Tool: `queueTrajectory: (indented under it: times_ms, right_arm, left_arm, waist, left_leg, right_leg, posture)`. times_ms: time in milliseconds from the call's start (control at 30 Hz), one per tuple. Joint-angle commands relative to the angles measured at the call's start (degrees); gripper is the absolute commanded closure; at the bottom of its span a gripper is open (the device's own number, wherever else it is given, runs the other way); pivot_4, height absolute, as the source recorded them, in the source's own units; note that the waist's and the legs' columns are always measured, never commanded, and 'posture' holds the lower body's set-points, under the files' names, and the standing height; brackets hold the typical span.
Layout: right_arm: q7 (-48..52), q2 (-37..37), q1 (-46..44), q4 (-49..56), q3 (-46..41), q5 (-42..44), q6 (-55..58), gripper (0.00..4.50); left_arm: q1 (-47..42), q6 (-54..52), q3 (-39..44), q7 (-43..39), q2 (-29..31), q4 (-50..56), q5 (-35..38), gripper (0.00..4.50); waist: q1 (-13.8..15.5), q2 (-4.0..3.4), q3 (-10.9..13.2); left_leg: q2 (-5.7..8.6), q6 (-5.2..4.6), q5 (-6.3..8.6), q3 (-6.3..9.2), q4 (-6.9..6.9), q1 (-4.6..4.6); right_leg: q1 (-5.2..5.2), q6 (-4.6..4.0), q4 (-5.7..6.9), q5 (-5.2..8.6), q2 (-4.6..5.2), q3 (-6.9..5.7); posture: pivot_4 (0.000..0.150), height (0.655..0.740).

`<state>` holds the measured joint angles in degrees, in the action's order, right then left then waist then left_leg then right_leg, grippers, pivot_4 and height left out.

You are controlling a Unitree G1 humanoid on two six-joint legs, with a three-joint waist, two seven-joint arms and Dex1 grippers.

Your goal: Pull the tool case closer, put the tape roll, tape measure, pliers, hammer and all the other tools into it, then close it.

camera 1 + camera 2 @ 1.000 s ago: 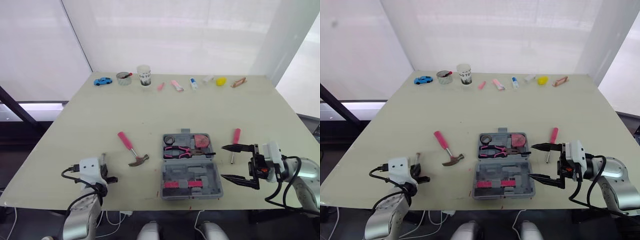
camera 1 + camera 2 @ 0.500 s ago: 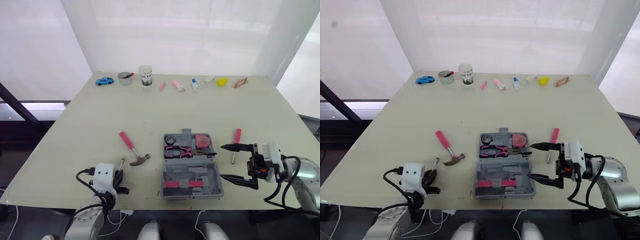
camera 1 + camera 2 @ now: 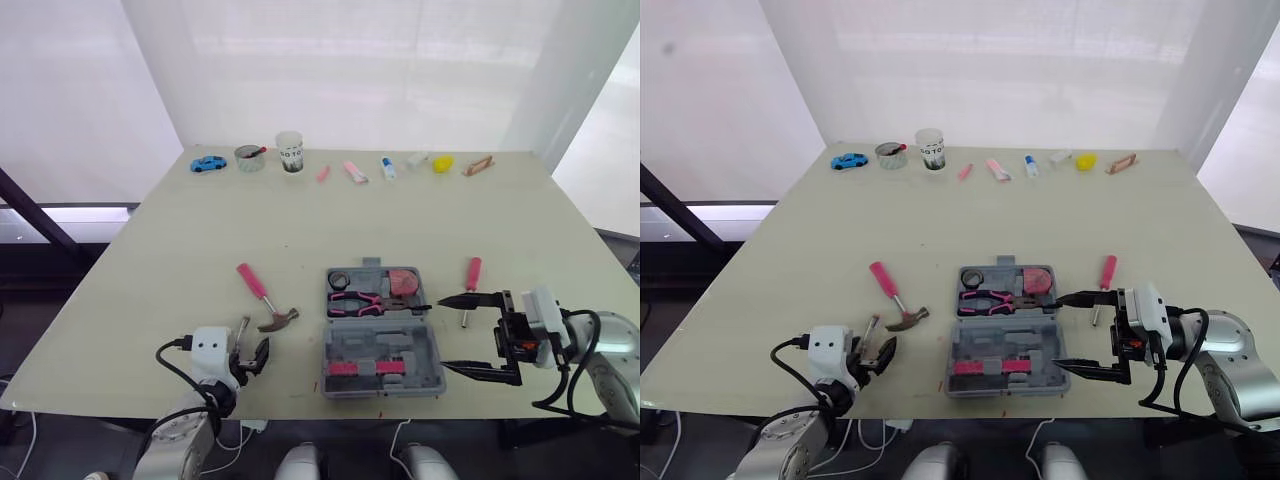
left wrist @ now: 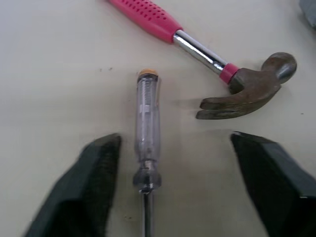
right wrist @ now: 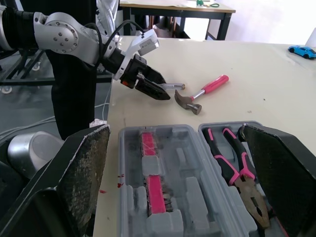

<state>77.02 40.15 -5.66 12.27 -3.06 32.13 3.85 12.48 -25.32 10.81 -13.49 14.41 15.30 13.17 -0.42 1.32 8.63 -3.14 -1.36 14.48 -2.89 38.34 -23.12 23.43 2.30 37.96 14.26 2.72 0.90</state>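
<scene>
The grey tool case (image 3: pixel 383 352) lies open near the table's front edge. Its upper half holds the pink-handled pliers (image 3: pixel 365 300), the tape roll (image 3: pixel 340 279) and the pink tape measure (image 3: pixel 403 283). The pink-handled hammer (image 3: pixel 265 298) lies left of the case. A clear-handled screwdriver (image 4: pixel 146 133) lies on the table between the spread fingers (image 4: pixel 94 187) of my open left gripper (image 3: pixel 252 352), released. A red-handled screwdriver (image 3: pixel 470 285) lies right of the case. My right gripper (image 3: pixel 447 333) stands open at the case's right side, holding nothing.
Along the far edge stands a row of small things: a blue toy car (image 3: pixel 207 163), a tin (image 3: pixel 248 157), a white cup (image 3: pixel 290 152), pink pieces (image 3: pixel 353 171), a yellow object (image 3: pixel 442 163). The table's front edge (image 3: pixel 280 415) runs just below both grippers.
My left gripper has slid right towards the hammer, bringing the clear screwdriver along, then opened and let go of it. The right gripper has shifted slightly.
</scene>
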Motion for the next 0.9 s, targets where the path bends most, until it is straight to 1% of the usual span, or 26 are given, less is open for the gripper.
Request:
queueTrajectory:
  times_ms: [33, 167, 233, 300, 367, 400, 433, 533, 633, 700, 733, 800, 900]
  right_arm:
    - [-0.2, 0.1, -0.4, 1.2, -0.4, 0.5, -0.1, 0.00]
    - [-0.3, 0.2, 0.2, 1.4, -0.5, 0.3, -0.3, 0.00]
    - [-0.5, 0.2, 0.2, 1.4, -0.7, 0.3, -0.3, 0.00]
    - [-0.8, 0.1, 0.3, 1.5, -0.6, 0.2, -0.2, 0.00]
    - [-0.9, -0.2, 0.2, 1.9, 0.1, 0.4, 0.2, 0.00]
    - [-1.1, -0.3, 0.2, 2.2, 0.4, 0.4, 0.3, 0.00]
    - [-1.1, -0.4, 0.2, 2.3, 0.5, 0.4, 0.4, 0.00]
    - [-1.3, -0.3, 0.0, 2.1, 0.6, 0.3, 0.3, 0.00]
    - [-1.8, -0.4, -0.6, 1.9, 0.7, 0.1, 0.4, 0.00]
    - [-1.9, -0.3, -1.1, 1.9, 0.7, 0.2, 0.8, 0.00]
    - [-1.8, -0.3, -1.5, 1.7, 0.8, 0.2, 0.9, 0.00]
    - [-1.8, -0.4, -2.4, 1.2, 1.0, 0.1, 0.9, 0.00]
    - [-1.9, -0.6, -3.3, 0.5, 1.3, -0.2, 0.8, 0.00]
  left_arm:
    - [1.3, -0.6, 1.6, 0.0, 0.9, 2.7, 0.5, 0.03]
    - [3.6, -1.9, 1.7, -0.8, 2.4, 8.8, 0.7, 0.03]
    - [3.8, -2.5, 3.2, -2.1, 4.7, 11.1, 1.2, 0.03]
    - [2.8, -0.7, 3.6, -5.3, 9.8, 10.2, -0.6, 0.03]
    - [-0.3, 4.8, 2.7, -8.7, 17.0, 4.4, -5.2, 0.03]
    - [-1.7, 6.9, 2.4, -10.1, 19.4, 1.9, -6.2, 0.03]
    - [-3.8, 9.8, 1.8, -13.2, 22.4, -1.4, -6.7, 0.03]
    - [-9.2, 17.6, -0.2, -24.8, 29.4, -9.8, -4.8, 0.03]
    - [-15.0, 23.2, -1.4, -35.8, 34.1, -17.0, -2.5, 0.03]
    - [-23.4, 27.8, -4.9, -43.8, 37.8, -25.3, -4.1, 0.03]
    - [-28.8, 30.4, -7.7, -50.1, 39.6, -29.6, -4.9, 0.03]
    - [-37.0, 37.5, -12.7, -59.6, 41.3, -36.5, -7.0, 0.03]
    - [-44.5, 45.5, -17.7, -72.1, 41.4, -43.8, -7.1, 0.03]
  waist:
    - [-0.2, 0.01, 0.0]
    - [-0.2, 0.09, 0.1]
    - [0.0, 0.12, 0.1]
    - [0.1, 0.14, 0.1]
    - [0.2, 0.11, 0.1]
    - [0.4, 0.07, 0.1]
    - [0.5, 0.06, 0.1]
    - [0.8, -0.03, 0.2]
    - [0.9, -0.01, 0.2]
    - [1.1, -0.01, 0.2]
    - [1.2, 0.00, 0.2]
    - [1.6, 0.02, 0.3]
    - [1.5, -0.04, 0.2]
  left_leg:
    - [0.00, 0.00, 0.00, 0.00, 0.00, 0.00]
    - [0.00, 0.00, 0.01, -0.05, -0.01, -0.04]
    - [0.01, 0.00, 0.01, -0.04, -0.01, -0.09]
    - [0.01, 0.00, 0.01, 0.01, -0.01, -0.11]
    - [-0.01, 0.00, 0.00, 0.05, -0.01, -0.10]
    - [-0.01, 0.01, 0.00, 0.04, -0.02, -0.07]
    - [-0.01, 0.01, 0.00, 0.05, -0.03, -0.04]
    - [-0.04, 0.01, 0.00, 0.00, -0.02, -0.02]
    - [-0.04, 0.01, 0.01, -0.20, -0.04, -0.16]
    - [0.00, 0.01, 0.01, -0.17, -0.03, -0.39]
    - [0.04, 0.01, 0.01, -0.26, -0.01, -0.53]
    - [0.02, 0.02, 0.00, -0.24, 0.02, -0.64]
    - [0.04, 0.02, -0.01, -0.16, 0.05, -0.65]
  right_leg:
    - [0.00, 0.00, 0.00, 0.00, 0.00, 0.01]
    - [0.01, 0.00, -0.06, 0.00, 0.03, 0.05]
    - [0.03, 0.00, -0.08, 0.00, 0.06, 0.03]
    - [0.03, -0.01, -0.07, 0.00, 0.06, -0.03]
    - [0.04, -0.03, -0.05, 0.01, 0.03, -0.06]
    - [0.04, -0.04, -0.04, 0.02, 0.02, -0.06]
    - [0.03, -0.05, -0.01, 0.02, 0.02, -0.08]
    - [0.11, -0.10, -0.07, -0.02, 0.02, -0.09]
    - [0.16, -0.08, -0.14, -0.03, 0.19, 0.04]
    - [0.33, -0.06, -0.22, -0.05, 0.17, -0.06]
    - [0.40, -0.07, -0.23, -0.04, 0.13, -0.19]
    - [0.46, -0.07, -0.18, -0.04, 0.03, -0.33]
    - [0.40, -0.08, -0.20, -0.04, -0.04, -0.36]
  posture:
    - [0.150, 0.7400]
    - [0.150, 0.7400]
    - [0.150, 0.7400]
    - [0.150, 0.7400]
    - [0.150, 0.7400]
    - [0.150, 0.7400]
    - [0.150, 0.7400]
    - [0.150, 0.7400]
    - [0.150, 0.7400]
    - [0.150, 0.7400]
    - [0.150, 0.7400]
    - [0.150, 0.7400]
    - [0.150, 0.7400]
